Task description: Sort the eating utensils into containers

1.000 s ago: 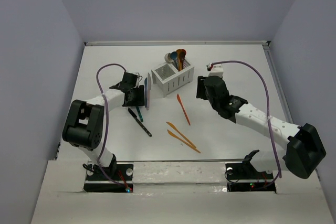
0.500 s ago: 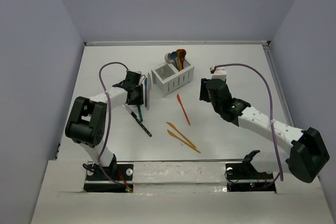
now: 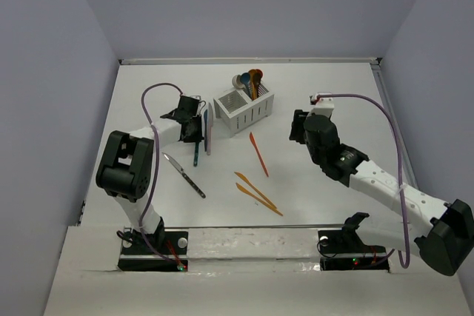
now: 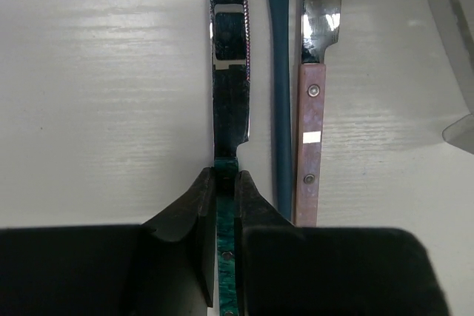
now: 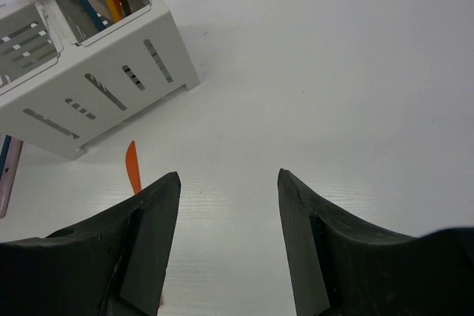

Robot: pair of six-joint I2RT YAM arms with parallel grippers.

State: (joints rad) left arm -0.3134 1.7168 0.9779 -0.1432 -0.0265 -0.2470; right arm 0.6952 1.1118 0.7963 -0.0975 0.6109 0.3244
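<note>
One serrated, marbled-teal knife pinched in left pincer.

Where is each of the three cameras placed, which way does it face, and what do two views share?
Top external: above and behind the robot, looking down at the white table; left arm and right arm visible.
Left wrist: on the left arm, looking along the left gripper, shut on the teal-handled knife.
Right wrist: on the right arm, looking past the open right gripper at the white caddy.
Shared: top and right wrist views both show the caddy.
</note>
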